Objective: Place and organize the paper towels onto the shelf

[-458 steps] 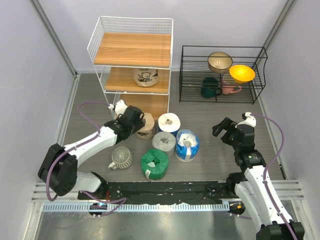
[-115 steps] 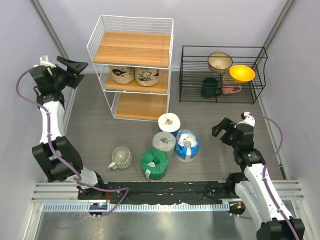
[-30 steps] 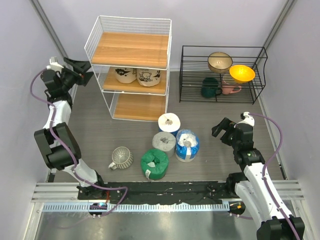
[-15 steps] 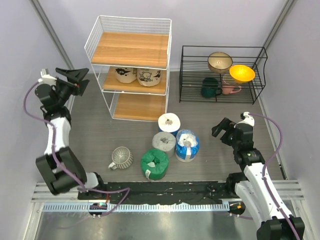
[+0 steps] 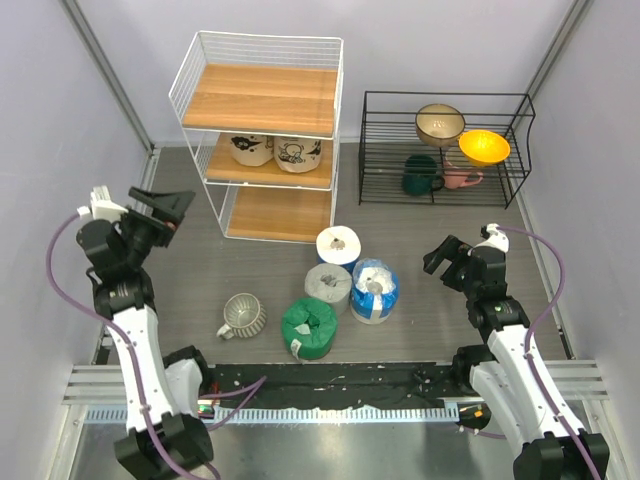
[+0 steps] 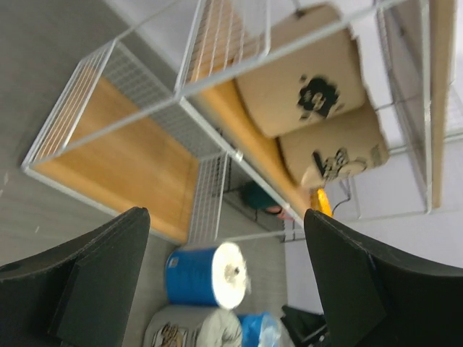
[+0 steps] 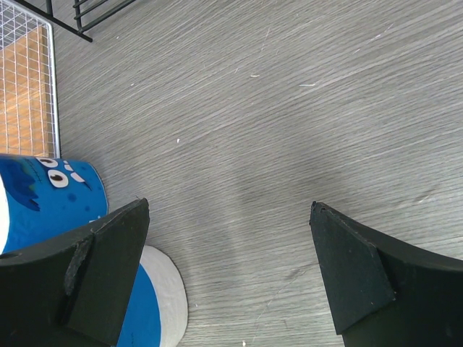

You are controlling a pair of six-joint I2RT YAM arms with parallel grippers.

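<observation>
The shelf [image 5: 265,98] stands at the back left; two tan paper towels [image 5: 250,149] [image 5: 296,153] sit on its middle board. Loose on the floor in front are a white-blue roll [image 5: 338,245], a grey roll [image 5: 328,285], a blue-white roll [image 5: 374,290] and a green roll [image 5: 309,326]. My left gripper [image 5: 172,212] hangs open and empty left of the shelf, apart from it. Its wrist view shows the tan rolls [image 6: 300,72] [image 6: 333,148], the bottom board [image 6: 116,155] and the white-blue roll [image 6: 199,275]. My right gripper [image 5: 445,262] is open and empty, right of the blue-white roll [image 7: 155,311].
A ribbed pale mug [image 5: 243,315] lies left of the green roll. A low black wire rack [image 5: 445,150] at the back right holds bowls and mugs. Grey walls close in both sides.
My left arm has risen from low in front of the shelf and moved to the left, its jaws opening much wider. The right arm and the rolls have not moved.
</observation>
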